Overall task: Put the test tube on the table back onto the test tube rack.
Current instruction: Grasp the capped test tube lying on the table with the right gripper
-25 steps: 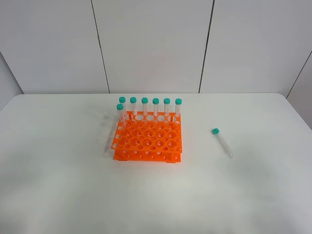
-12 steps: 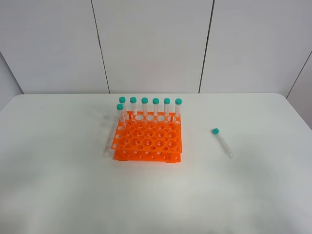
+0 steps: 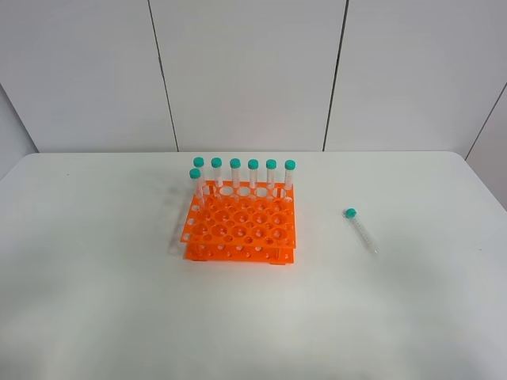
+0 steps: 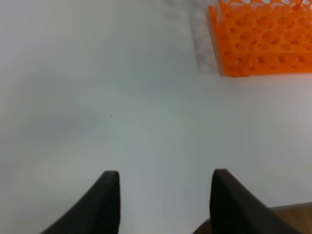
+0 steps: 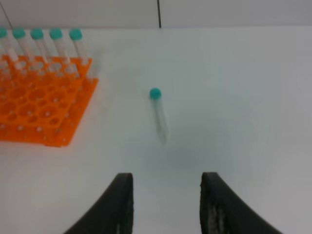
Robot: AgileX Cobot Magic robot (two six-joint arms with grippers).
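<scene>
We logged left gripper (image 4: pixel 165 173) and right gripper (image 5: pixel 166 175) both apart, empty; we judged the loose tube (image 5: pixel 159 114) could roll away under an off-centre pinch.

White panelled wall (image 3: pixel 245 71), dark vertical seams (image 3: pixel 162 71), even light

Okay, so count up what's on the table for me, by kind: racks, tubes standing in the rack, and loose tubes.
test tube rack, orange: 1
standing test tubes, teal caps, in the rack: 7
loose test tube, teal cap, lying on the table: 1
Total: 9
</scene>
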